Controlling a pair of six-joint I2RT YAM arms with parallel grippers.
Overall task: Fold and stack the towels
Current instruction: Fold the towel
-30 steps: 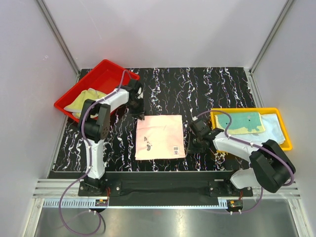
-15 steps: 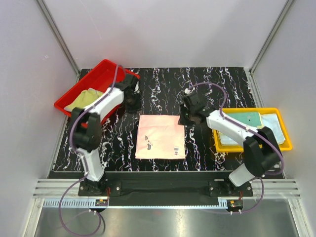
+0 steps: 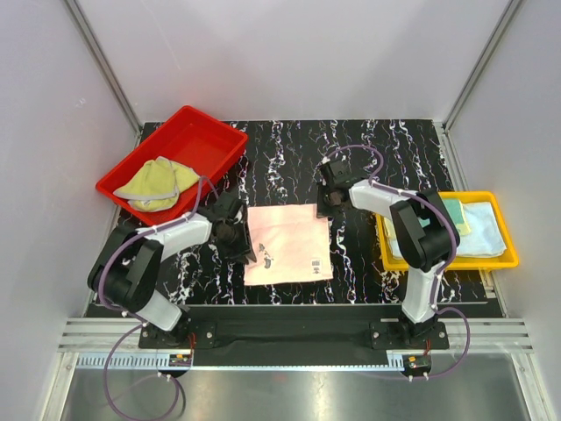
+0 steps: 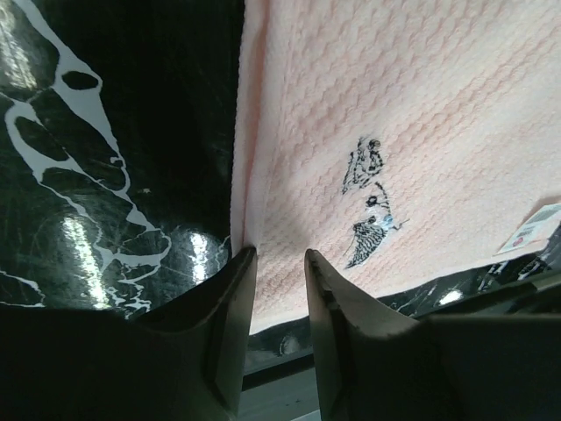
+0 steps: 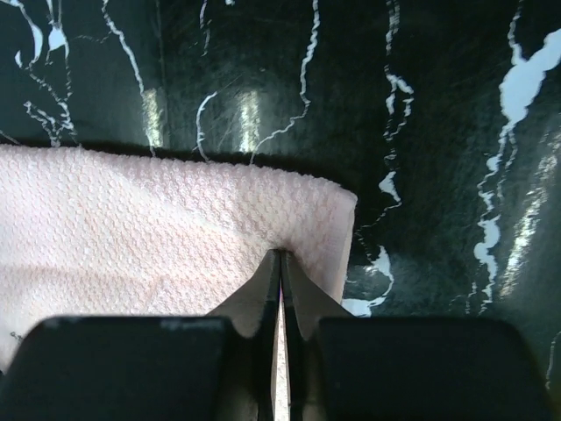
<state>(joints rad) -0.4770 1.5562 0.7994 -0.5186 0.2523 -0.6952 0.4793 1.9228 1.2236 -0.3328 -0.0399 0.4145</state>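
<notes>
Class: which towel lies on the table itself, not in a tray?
The pink towel, spread flat; the yellow-green towel lies in the red tray, the pale blue towel in the yellow tray.

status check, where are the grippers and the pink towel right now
Left gripper open, straddling left edge of pink towel. Right gripper shut on its far right corner. Towel flat, not yet folded. Nothing lying on it.
</notes>
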